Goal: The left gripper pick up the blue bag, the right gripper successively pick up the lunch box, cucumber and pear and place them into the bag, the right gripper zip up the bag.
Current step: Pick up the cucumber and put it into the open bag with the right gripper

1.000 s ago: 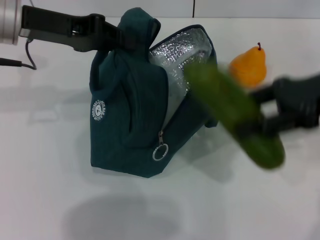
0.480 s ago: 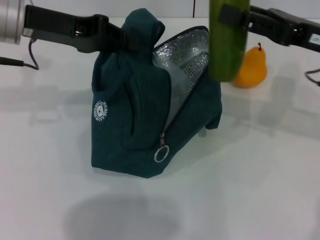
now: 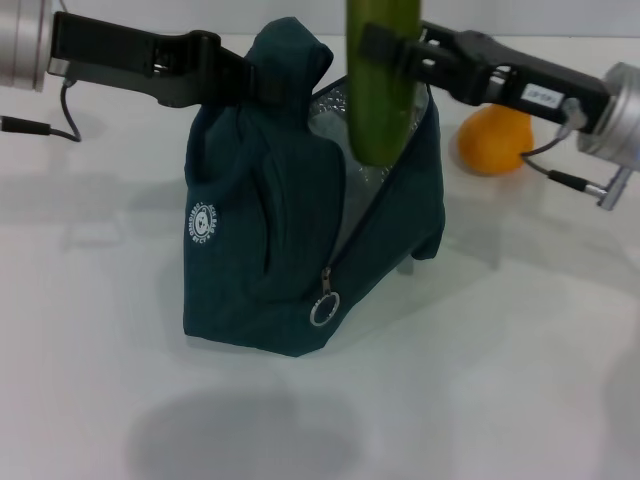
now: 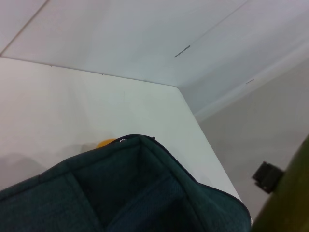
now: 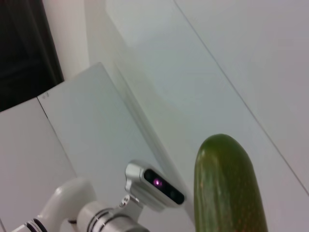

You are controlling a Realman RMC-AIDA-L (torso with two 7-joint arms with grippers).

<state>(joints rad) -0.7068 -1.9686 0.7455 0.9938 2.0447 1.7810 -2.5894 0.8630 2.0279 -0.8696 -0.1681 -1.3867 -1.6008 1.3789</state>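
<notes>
Cucumber (image 3: 383, 80) stood with its long axis nearly vertical at the top centre of the head view, its rounded lower end pointing down into the open mouth of the blue bag (image 3: 290, 240). We saw it as a smooth, dark green, thick cylinder whose upper part ran out of the frame. Our right gripper (image 3: 400, 55) reached in from the upper right, its fingers closed across the cucumber's upper part. Our left gripper (image 3: 235, 80) came in from the upper left, fingers clamped on the bag's bunched top, keeping it upright on the white bench (image 3: 520, 350). The bag's silver lining (image 3: 345, 180) showed inside the opening, and a ring zipper pull (image 3: 322, 308) hung at its front. The pear (image 3: 492, 140) sat on the bench at right, behind the right arm.
</notes>
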